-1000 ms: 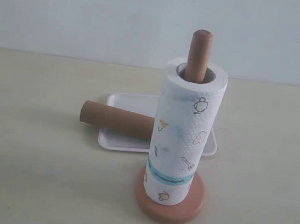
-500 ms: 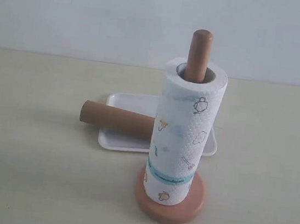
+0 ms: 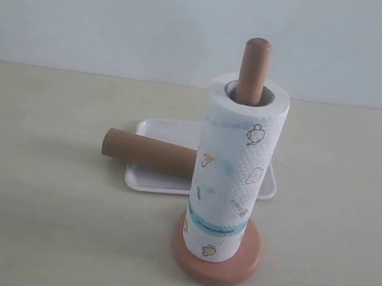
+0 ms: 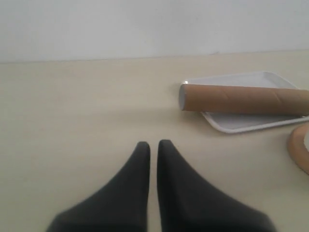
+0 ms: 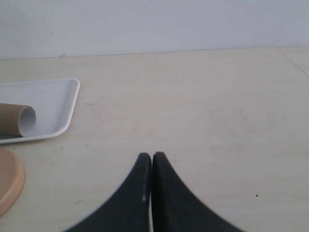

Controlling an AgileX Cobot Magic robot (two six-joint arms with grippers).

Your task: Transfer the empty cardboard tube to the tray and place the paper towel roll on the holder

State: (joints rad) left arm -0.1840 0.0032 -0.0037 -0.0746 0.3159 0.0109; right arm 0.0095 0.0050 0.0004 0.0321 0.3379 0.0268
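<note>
Nothing on the table has moved: I see the cardboard tube [image 3: 149, 151] in the tray [image 3: 171, 130], one end overhanging its rim, paper towel roll [image 3: 233, 170] on holder [image 3: 254, 63]; left fingers [image 4: 137, 166], right fingers [image 5: 140, 174] pressed together above open worktop [image 3: 40, 222].

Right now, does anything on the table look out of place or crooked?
The empty cardboard tube lies across the tray, but one end overhangs the rim and sticks out over the table. The paper towel roll stands upright on the holder. Nothing looks spilled or damaged.

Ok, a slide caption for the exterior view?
Paper towel roll seated on the holder; empty cardboard tube lying across the tray.
</note>
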